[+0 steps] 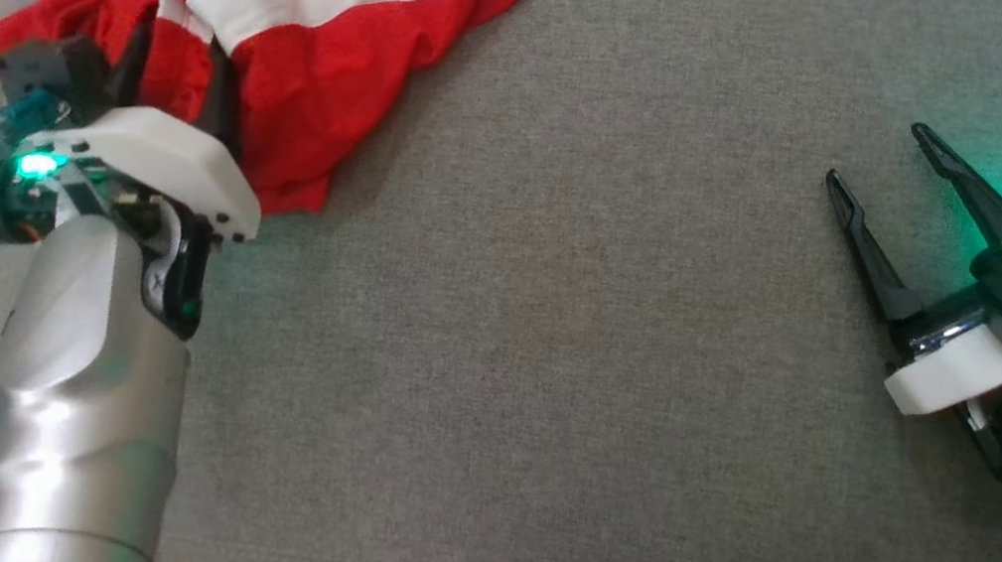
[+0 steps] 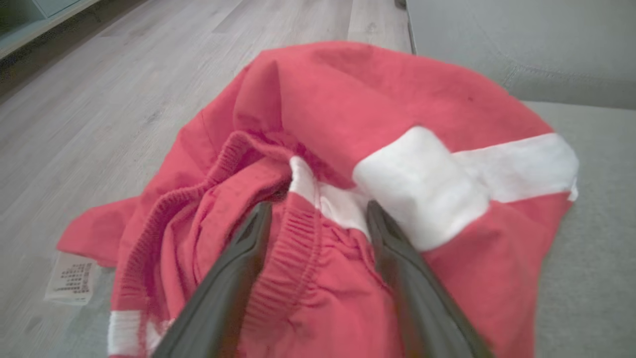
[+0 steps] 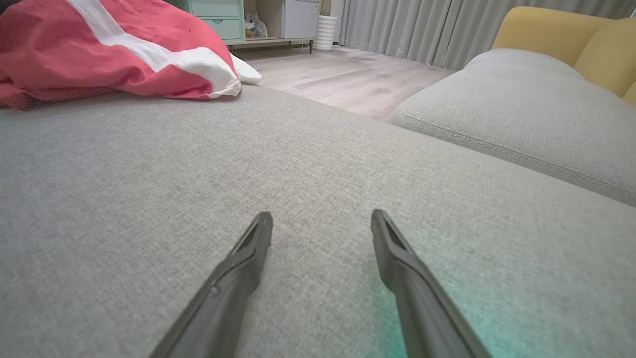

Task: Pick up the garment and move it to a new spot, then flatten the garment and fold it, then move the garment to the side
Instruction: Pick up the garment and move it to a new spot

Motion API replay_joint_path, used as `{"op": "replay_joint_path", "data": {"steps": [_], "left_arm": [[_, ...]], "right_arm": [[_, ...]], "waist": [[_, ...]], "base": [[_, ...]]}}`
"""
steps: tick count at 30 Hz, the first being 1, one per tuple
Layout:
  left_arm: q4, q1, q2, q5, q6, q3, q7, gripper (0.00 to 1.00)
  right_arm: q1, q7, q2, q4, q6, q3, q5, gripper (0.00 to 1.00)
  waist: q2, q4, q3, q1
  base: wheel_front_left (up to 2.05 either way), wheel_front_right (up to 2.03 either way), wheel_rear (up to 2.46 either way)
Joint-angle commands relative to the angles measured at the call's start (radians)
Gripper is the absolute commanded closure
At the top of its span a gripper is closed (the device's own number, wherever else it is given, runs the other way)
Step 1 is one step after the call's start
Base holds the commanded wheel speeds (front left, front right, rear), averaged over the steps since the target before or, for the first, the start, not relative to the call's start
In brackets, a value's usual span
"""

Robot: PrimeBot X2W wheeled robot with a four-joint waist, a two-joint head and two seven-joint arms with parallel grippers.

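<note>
The garment (image 1: 328, 77), red shorts with a broad white stripe, lies crumpled at the far left corner of the grey sofa cushion (image 1: 566, 311). The left end effector (image 2: 318, 214) stands open astride its elastic waistband (image 2: 293, 258). The right end effector (image 1: 878, 156) is open over bare cushion, well apart.

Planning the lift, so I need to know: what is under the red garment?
The garment rests on the grey cushion, near its edge. A printed white tag shows at its rim. Anything beneath the heap is covered.
</note>
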Motion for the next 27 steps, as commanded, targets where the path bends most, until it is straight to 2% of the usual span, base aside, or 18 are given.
{"op": "replay_joint_path", "data": {"steps": [1,2,3,4,10,15,22,25,27], "left_arm": [[0.000,-0.055,0.082,-0.012,0.002,-0.001,-0.024,0.00],[0.008,-0.061,0.086,-0.022,0.002,-0.015,-0.036,0.20],[0.013,-0.068,0.088,-0.036,0.002,-0.025,-0.054,0.88],[0.017,-0.076,0.092,-0.047,0.002,-0.036,-0.070,1.00],[0.024,-0.130,0.128,-0.085,0.002,-0.071,-0.154,1.00],[-0.009,-0.170,0.169,-0.100,0.002,-0.121,-0.200,1.00],[-0.141,-0.226,0.259,-0.113,0.002,-0.171,-0.196,1.00],[-0.216,-0.251,0.282,-0.132,0.002,-0.178,-0.163,1.00],[-0.281,-0.265,0.287,-0.154,0.002,-0.186,-0.117,1.00]], "right_arm": [[-0.012,0.003,-0.023,0.028,-0.001,0.003,-0.007,0.00],[-0.014,0.003,-0.023,0.026,-0.001,0.001,-0.007,0.00],[-0.016,0.003,-0.022,0.025,-0.001,-0.002,-0.008,0.00],[-0.019,0.003,-0.020,0.025,-0.001,-0.004,-0.009,0.00],[-0.031,0.003,0.002,0.040,-0.001,0.002,-0.004,0.00],[-0.035,0.003,0.042,0.071,-0.001,0.033,0.021,0.00],[-0.036,0.003,0.085,0.102,-0.001,0.089,0.083,0.00],[-0.026,0.003,0.089,0.106,-0.001,0.111,0.129,0.00],[-0.012,0.003,0.089,0.107,-0.001,0.129,0.187,0.00]], "waist": [[0.0000,-0.005,0.016,0.0001],[0.0000,-0.007,0.021,0.0001],[0.0000,-0.008,0.024,0.0001],[0.0000,-0.009,0.026,0.0001],[0.0000,-0.029,-0.002,0.0001],[0.0000,-0.084,-0.108,0.0001],[0.0000,-0.247,-0.277,0.0001],[0.0000,-0.330,-0.331,0.0001],[0.0000,-0.413,-0.384,0.0001]], "base": [[0.00,0.00,0.00],[0.00,0.00,0.00],[0.00,0.00,0.00],[0.00,0.00,0.00],[0.00,0.00,0.00],[0.00,0.00,0.00],[0.00,0.00,0.00],[0.00,0.00,0.00],[0.00,0.00,0.00]]}}
